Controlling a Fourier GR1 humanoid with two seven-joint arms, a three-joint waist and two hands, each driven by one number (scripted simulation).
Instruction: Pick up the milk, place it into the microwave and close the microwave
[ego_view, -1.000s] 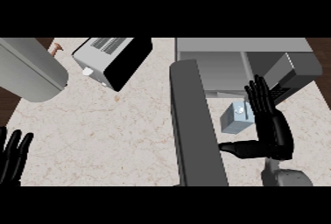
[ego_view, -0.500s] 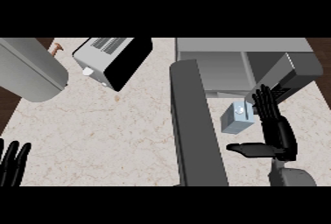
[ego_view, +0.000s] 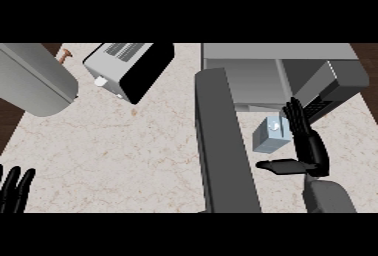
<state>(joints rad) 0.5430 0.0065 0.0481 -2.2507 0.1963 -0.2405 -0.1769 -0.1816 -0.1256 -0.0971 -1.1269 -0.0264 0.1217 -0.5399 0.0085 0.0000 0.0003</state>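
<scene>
right hand (ego_view: 308, 145) — fingers straight, thumb spread, just right of the milk (ego_view: 270, 136), not gripping | milk upright on counter (ego_view: 118, 150) before the open microwave (ego_view: 266, 75), beside its door (ego_view: 221, 150) | left hand (ego_view: 15, 189) — open, resting at lower-left edge

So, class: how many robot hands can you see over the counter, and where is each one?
2. The right hand is at the right, open beside the milk carton by the microwave's open door. The left hand rests at the lower left edge, only its fingers showing.
</scene>
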